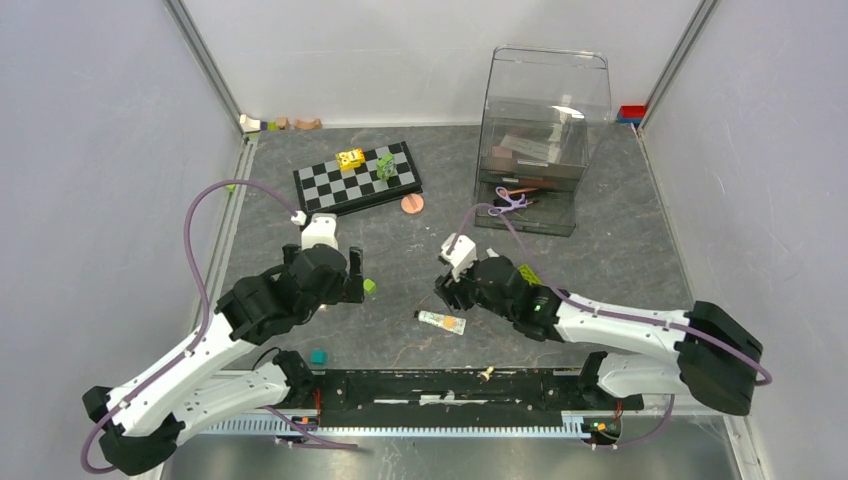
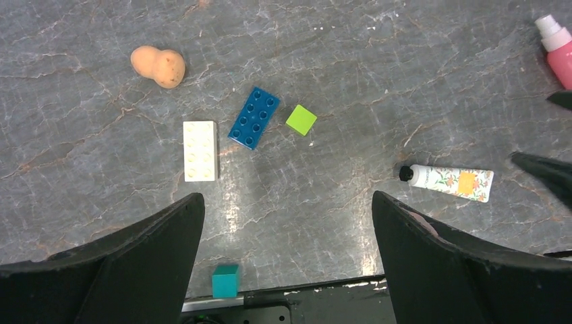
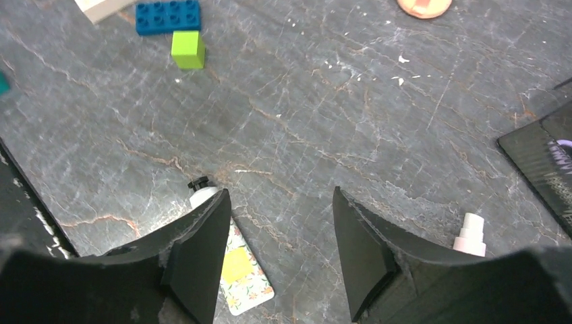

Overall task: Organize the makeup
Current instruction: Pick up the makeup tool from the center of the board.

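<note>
Scissors (image 1: 528, 150) in clear box (image 1: 545, 75) (tube (image 1: 441, 321) outside)

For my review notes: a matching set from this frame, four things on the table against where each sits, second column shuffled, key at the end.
1. floral tube
2. lime cube
3. chessboard
4. clear box

A. far right of the table, scissors inside
B. lying flat near the near edge
C. next to the blue brick
D. carries a yellow toy and a green toy

Pairs: 1-B, 2-C, 3-D, 4-A
</note>
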You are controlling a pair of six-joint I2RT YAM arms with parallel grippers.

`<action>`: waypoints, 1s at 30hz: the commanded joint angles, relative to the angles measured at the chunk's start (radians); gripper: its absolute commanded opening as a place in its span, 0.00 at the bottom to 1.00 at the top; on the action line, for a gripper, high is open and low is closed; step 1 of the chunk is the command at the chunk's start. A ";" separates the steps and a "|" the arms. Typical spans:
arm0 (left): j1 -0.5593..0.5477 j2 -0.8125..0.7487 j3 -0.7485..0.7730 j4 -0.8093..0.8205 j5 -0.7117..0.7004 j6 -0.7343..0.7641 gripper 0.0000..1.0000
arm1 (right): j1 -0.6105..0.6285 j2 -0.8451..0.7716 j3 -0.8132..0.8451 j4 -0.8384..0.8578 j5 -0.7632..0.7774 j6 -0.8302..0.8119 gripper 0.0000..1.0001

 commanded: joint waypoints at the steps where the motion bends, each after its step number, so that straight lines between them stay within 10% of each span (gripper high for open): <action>1: 0.003 -0.029 0.008 0.057 0.008 0.036 1.00 | 0.055 0.078 0.099 -0.067 0.125 -0.061 0.65; 30: 0.003 -0.040 0.001 0.018 -0.082 -0.019 1.00 | 0.073 0.237 0.248 -0.343 -0.184 -0.223 0.69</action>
